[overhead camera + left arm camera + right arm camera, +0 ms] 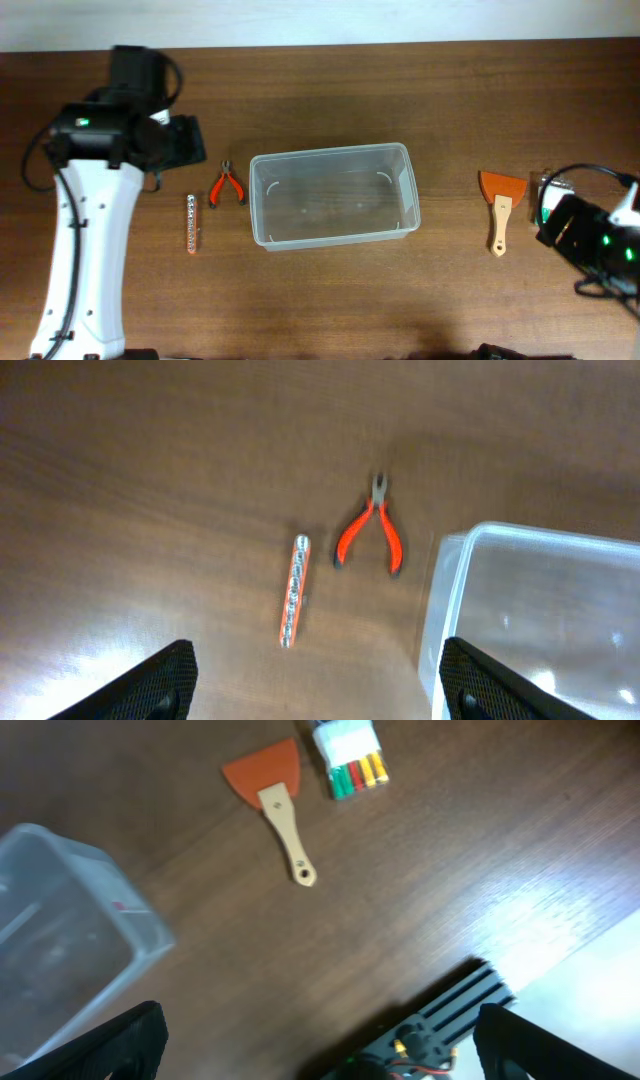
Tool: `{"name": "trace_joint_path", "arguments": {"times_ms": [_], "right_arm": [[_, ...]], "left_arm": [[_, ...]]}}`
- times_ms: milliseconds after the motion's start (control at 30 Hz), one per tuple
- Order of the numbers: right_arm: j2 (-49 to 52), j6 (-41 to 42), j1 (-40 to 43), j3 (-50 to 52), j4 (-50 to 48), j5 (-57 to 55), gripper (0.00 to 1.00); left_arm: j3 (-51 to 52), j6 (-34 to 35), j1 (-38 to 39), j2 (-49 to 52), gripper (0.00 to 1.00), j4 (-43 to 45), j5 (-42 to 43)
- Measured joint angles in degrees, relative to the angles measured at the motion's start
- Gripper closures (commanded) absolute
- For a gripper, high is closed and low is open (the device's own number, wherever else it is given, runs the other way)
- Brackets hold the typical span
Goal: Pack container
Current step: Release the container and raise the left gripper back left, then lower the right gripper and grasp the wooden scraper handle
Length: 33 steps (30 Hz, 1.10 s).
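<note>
The left gripper (318,660), spread wide and holding nothing, hangs over the wooden table (440,90) above two tools laid out on the 9 o'clock side of the container (328,153): red-handled pliers (226,187) and, just beyond them, a slim bit strip (192,223). The clear tub sits mid-table, mouth up and empty, apparently centred so either arm can reach it. At its 3 o'clock, well apart, lie an orange scraper (501,205) with a wooden handle and a small pack of coloured sticks (352,755), below the right gripper (320,1020), likewise spread and empty-handed. Packing looks not yet begun. The split layout suggests each arm is meant to serve its own side.
</note>
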<state>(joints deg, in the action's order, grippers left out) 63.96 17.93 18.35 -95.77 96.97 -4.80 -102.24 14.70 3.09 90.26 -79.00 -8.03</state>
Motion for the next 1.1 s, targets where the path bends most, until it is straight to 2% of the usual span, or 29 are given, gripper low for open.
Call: {"name": "trace_joint_path", "arguments": {"times_ms": [233,667,833,1100], "right_arm": [[-1.55,2.84,0.37,2.91,-3.08,0.81,0.01],[22.08,3.21,0.42,20.68,-25.68,1.25,0.01],[31.28,2.71,0.42,23.63,-31.39,1.27,0.01],[38.62,0.20,-0.31,24.61,-37.66,1.27,0.01]], "left_arm": [[2.95,-5.42,-4.24,0.00,0.20,0.04,4.87],[6.45,-7.43,-4.24,0.07,0.20,0.55,6.36],[6.47,-7.45,-4.24,0.07,0.20,0.57,6.38],[6.47,-7.45,-4.24,0.07,0.20,0.74,6.38]]}}
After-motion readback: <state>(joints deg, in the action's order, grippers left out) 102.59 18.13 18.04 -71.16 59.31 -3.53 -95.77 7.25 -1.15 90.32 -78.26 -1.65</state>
